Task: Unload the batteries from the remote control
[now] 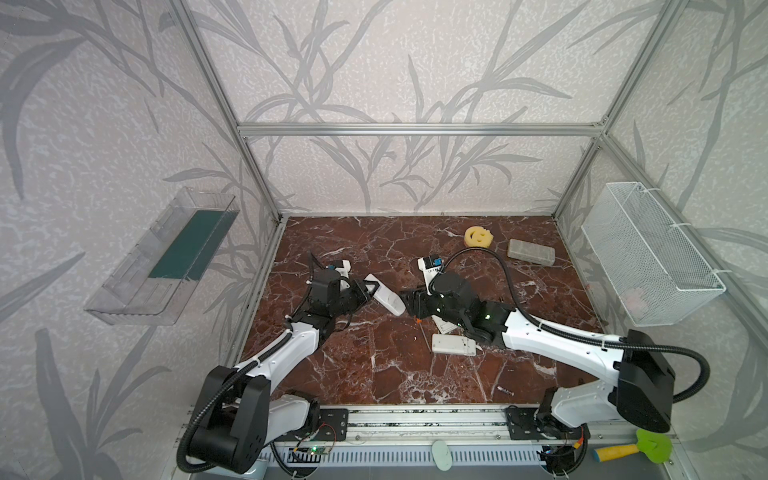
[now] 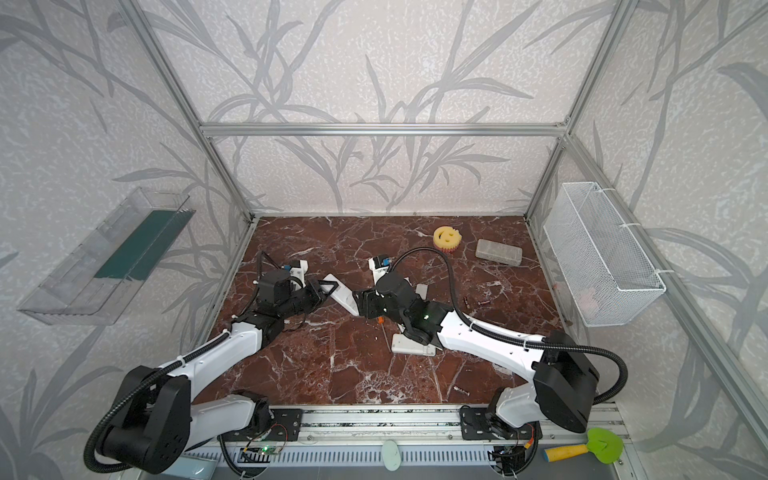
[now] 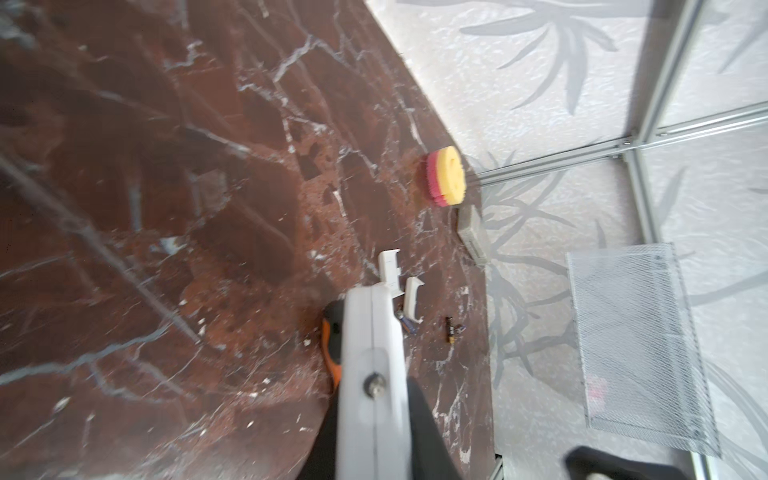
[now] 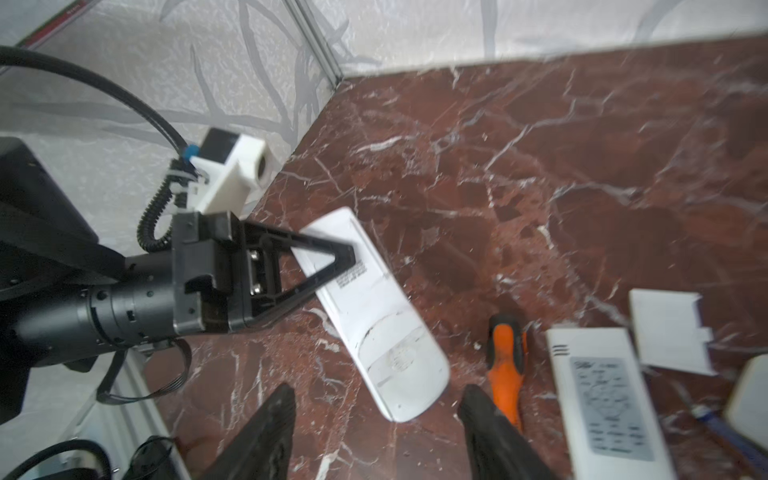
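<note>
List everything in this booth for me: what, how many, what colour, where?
table: 1, red-brown marble.
held remote: 1, white, centre, in the left pincer.
second remote: 1, white, flat by the right arm.
battery covers: 2, white, right of centre.
batteries: at least 3, dark or silvery; two right of centre, one near the front edge.
screwdriver: 1, orange-and-black handle, by the right pincer.
sponge: 1, yellow smiley, at the back.
block: 1, grey, beside the sponge.
wire basket: 1, white, right wall.
clear tray: 1, transparent, green floor, left wall.
green-headed tool: 1, yellow handle, front rail.
left pincer: 1, black, shut on the held remote.
right pincer: 1, black, open, at that remote's free end.
</note>
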`<state>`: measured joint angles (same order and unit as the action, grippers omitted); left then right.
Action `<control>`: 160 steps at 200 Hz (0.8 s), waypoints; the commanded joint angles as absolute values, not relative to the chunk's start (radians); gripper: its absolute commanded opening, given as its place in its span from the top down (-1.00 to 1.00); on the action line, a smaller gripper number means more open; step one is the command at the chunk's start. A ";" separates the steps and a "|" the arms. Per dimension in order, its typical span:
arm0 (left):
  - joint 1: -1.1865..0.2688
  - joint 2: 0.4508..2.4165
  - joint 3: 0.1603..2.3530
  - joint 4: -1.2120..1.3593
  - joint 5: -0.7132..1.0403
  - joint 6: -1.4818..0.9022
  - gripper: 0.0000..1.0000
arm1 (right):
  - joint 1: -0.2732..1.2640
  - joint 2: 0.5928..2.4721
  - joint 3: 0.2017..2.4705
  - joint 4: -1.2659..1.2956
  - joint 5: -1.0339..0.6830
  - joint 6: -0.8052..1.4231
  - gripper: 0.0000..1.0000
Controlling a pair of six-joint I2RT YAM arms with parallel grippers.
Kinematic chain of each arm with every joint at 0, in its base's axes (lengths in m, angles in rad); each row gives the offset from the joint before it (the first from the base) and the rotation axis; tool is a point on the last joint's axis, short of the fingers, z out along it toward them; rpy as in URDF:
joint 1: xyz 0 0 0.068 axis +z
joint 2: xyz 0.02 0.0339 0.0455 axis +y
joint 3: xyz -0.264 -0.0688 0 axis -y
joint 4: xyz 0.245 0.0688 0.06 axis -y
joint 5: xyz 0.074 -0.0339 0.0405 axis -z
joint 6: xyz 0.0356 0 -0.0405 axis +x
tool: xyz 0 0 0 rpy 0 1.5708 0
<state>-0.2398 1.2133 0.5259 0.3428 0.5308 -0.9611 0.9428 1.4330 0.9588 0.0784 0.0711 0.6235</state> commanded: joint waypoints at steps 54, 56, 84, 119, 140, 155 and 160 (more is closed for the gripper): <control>-0.232 1.183 0.459 0.863 0.701 -1.044 1.00 | 0.847 1.612 0.742 0.720 -0.196 1.151 -0.15; -0.232 1.182 0.459 0.865 0.701 -1.045 1.00 | 0.846 1.614 0.740 0.728 -0.196 1.155 -0.14; -0.232 1.174 0.449 0.862 0.704 -1.040 1.00 | 0.847 1.641 0.730 0.814 -0.202 1.196 -0.06; -0.226 1.168 0.433 0.832 0.669 -1.034 1.00 | 0.846 1.587 0.742 0.761 -0.200 1.162 -0.15; -0.218 1.158 0.445 0.699 0.631 -1.021 1.00 | 0.846 1.532 0.755 0.680 -0.185 1.117 -0.20; -0.216 1.150 0.438 0.679 0.621 -1.012 1.00 | 0.847 1.496 0.761 0.632 -0.169 1.086 -0.25; -0.216 1.145 0.436 0.684 0.621 -1.011 1.00 | 0.845 1.489 0.761 0.618 -0.161 1.078 -0.25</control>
<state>-0.2214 1.1797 0.4484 0.7277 0.6262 -1.0203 0.8539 1.5650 0.7303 0.6727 -0.2016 1.1355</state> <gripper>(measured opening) 0.162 0.617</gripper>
